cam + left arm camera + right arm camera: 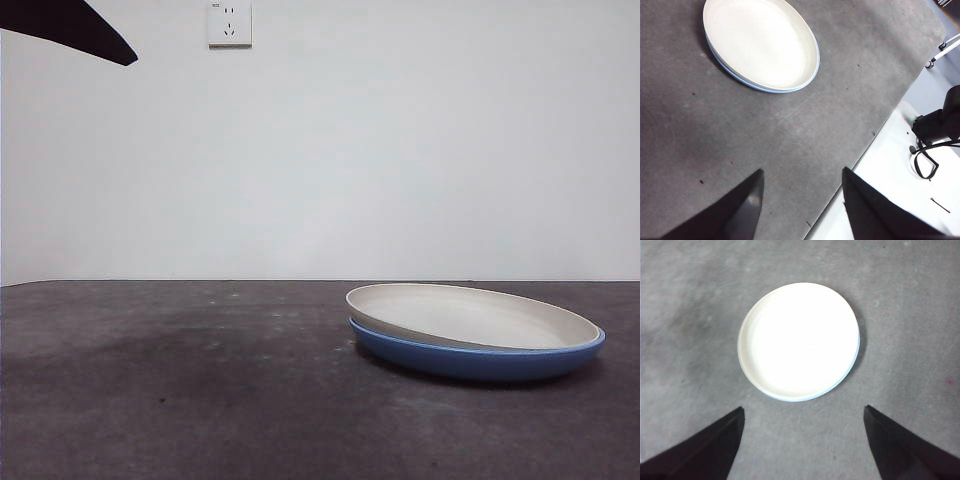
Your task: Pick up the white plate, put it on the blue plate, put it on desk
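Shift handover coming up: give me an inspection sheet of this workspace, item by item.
Surface: desk, dark grey, mottled, with small specks.
Job's things: white plate sits nested on the blue plate, slightly tilted; only the blue rim shows from above.
Clutter: nothing seen on the desk.
Hands: left hand open, raised, off to the stack's side near the desk edge; right hand open, high, off to the side of the stack; neither holds anything.
Cables: black cable by a dark stand beyond the desk edge.
Surroundings: white wall, wall socket.
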`<state>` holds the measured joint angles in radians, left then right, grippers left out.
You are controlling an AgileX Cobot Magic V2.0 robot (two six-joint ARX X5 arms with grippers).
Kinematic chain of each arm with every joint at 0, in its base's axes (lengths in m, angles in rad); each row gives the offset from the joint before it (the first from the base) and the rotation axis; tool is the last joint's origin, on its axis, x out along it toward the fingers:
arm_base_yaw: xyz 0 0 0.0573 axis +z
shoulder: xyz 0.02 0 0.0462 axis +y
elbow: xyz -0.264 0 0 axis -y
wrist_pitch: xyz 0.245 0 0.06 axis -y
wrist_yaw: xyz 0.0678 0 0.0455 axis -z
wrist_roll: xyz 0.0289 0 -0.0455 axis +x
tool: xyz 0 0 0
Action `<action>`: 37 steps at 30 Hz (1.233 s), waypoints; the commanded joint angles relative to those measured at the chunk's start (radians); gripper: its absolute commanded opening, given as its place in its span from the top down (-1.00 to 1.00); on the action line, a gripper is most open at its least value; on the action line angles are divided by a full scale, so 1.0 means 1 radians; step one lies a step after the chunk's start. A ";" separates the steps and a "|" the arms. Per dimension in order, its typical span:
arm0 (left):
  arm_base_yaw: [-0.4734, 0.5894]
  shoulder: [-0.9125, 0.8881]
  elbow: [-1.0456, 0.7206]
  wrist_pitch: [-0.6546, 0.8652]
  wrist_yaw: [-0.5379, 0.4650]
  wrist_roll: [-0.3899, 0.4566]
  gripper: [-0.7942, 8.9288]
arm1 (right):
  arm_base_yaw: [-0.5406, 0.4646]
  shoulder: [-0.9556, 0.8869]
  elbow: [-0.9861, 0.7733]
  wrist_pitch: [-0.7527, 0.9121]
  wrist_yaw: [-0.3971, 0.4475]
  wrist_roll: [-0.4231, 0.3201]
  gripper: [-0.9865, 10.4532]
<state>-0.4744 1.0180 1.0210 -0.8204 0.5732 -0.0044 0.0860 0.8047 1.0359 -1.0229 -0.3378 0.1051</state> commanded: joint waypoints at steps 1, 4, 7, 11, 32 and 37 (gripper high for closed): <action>-0.005 0.003 0.010 0.008 0.004 0.022 0.32 | 0.003 0.064 -0.043 0.069 0.002 0.044 0.16; -0.005 0.003 0.010 0.008 0.003 0.023 0.32 | 0.003 0.150 -0.101 0.159 0.001 0.049 0.16; -0.005 0.003 0.010 0.008 0.003 0.023 0.32 | 0.003 0.249 -0.132 0.257 0.002 0.049 0.16; -0.005 0.003 0.010 0.008 0.004 0.023 0.32 | 0.002 0.387 -0.133 0.364 0.001 0.053 0.16; -0.005 0.003 0.010 0.006 0.003 0.023 0.32 | 0.003 0.772 -0.133 0.612 -0.001 0.066 0.35; -0.005 0.003 0.010 0.006 0.003 0.023 0.32 | 0.003 0.792 -0.133 0.633 -0.002 0.066 0.43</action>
<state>-0.4744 1.0180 1.0210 -0.8211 0.5732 0.0093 0.0860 1.5784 0.8928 -0.3996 -0.3382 0.1631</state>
